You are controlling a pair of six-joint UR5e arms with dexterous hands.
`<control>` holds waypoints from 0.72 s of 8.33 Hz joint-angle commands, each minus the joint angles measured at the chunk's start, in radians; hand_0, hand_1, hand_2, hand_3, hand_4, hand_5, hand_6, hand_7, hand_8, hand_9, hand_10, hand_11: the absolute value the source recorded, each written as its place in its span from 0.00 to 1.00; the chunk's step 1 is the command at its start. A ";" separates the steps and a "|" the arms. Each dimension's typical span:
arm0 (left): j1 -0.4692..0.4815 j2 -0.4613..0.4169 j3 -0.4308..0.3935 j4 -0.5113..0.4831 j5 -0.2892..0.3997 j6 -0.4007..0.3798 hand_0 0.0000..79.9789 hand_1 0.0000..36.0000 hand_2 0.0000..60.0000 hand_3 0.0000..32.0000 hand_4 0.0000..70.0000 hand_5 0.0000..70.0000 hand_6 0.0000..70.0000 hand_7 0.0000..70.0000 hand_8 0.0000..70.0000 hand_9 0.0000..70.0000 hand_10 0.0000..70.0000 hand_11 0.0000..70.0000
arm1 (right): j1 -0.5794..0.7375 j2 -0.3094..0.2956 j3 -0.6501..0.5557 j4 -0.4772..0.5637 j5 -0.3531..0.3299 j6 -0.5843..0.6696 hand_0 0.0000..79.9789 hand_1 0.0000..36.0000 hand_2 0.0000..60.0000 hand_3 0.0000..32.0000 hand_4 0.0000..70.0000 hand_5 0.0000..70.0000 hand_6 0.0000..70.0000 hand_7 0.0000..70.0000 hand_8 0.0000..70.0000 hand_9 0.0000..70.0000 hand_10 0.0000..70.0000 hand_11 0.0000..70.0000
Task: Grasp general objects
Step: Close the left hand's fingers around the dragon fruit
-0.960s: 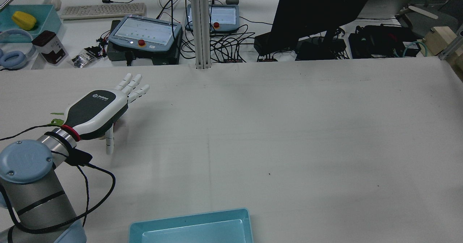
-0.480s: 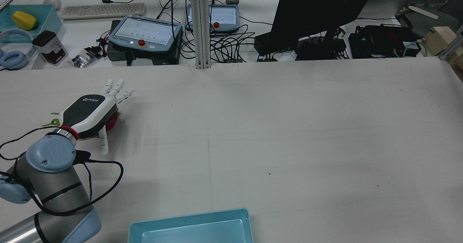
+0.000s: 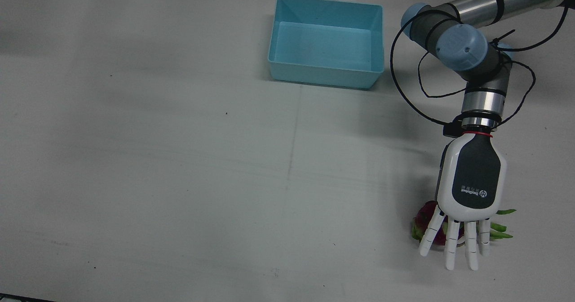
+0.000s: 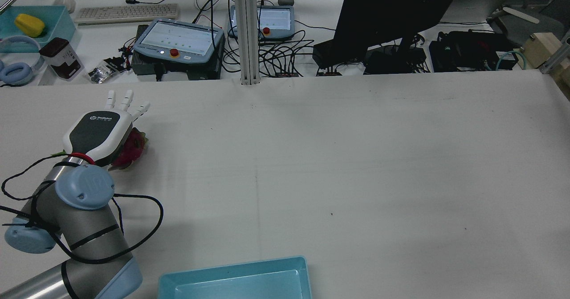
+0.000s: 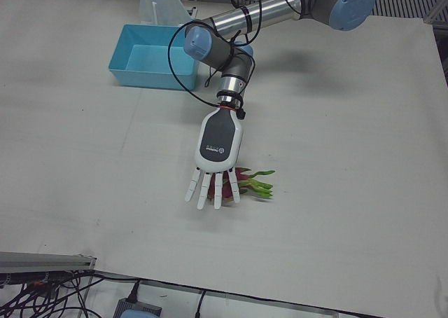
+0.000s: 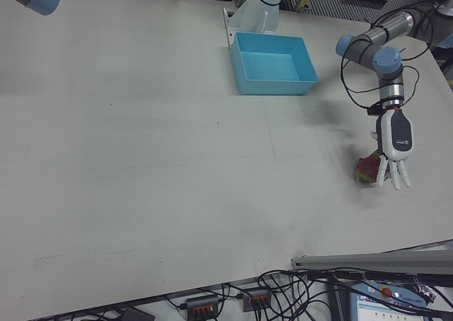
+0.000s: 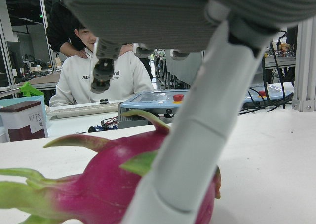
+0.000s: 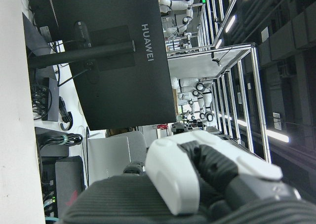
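The left hand (image 3: 467, 194) hovers palm down over the dragon fruit (image 4: 131, 150), fingers (image 3: 449, 243) spread and straight, holding nothing. The fruit lies on the table (image 3: 179, 158) beneath the palm. A blue bin (image 3: 327, 41) sits well apart. The right hand's state cannot be told; behind it, a monitor (image 8: 118, 56) reads "HUAWEI".

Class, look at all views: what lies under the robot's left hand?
A dragon fruit lies under the left hand, pink with green leaves. Its middle is covered from above, and contact cannot be judged.

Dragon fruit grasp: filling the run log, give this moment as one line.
left robot hand: open, over dragon fruit | fruit: on table | bin: empty
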 commanded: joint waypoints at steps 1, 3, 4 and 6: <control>0.020 -0.039 0.025 0.007 -0.036 0.035 1.00 0.77 0.00 0.60 0.00 0.00 0.00 0.00 0.00 0.00 0.00 0.00 | 0.000 0.000 0.000 0.000 0.000 0.000 0.00 0.00 0.00 0.00 0.00 0.00 0.00 0.00 0.00 0.00 0.00 0.00; 0.006 -0.030 0.045 -0.083 -0.039 0.035 0.97 0.73 0.00 0.99 0.00 0.00 0.00 0.00 0.00 0.00 0.00 0.00 | 0.000 0.000 0.000 0.000 0.000 0.000 0.00 0.00 0.00 0.00 0.00 0.00 0.00 0.00 0.00 0.00 0.00 0.00; 0.009 -0.030 0.061 -0.088 -0.039 0.035 0.83 0.67 0.00 0.94 0.00 0.00 0.00 0.00 0.00 0.00 0.00 0.00 | 0.000 0.000 0.000 0.000 0.000 0.000 0.00 0.00 0.00 0.00 0.00 0.00 0.00 0.00 0.00 0.00 0.00 0.00; -0.028 -0.030 0.123 -0.168 -0.030 0.030 0.63 0.40 0.00 0.59 0.00 0.00 0.00 0.00 0.00 0.00 0.00 0.00 | 0.000 0.000 0.000 0.000 0.000 0.002 0.00 0.00 0.00 0.00 0.00 0.00 0.00 0.00 0.00 0.00 0.00 0.00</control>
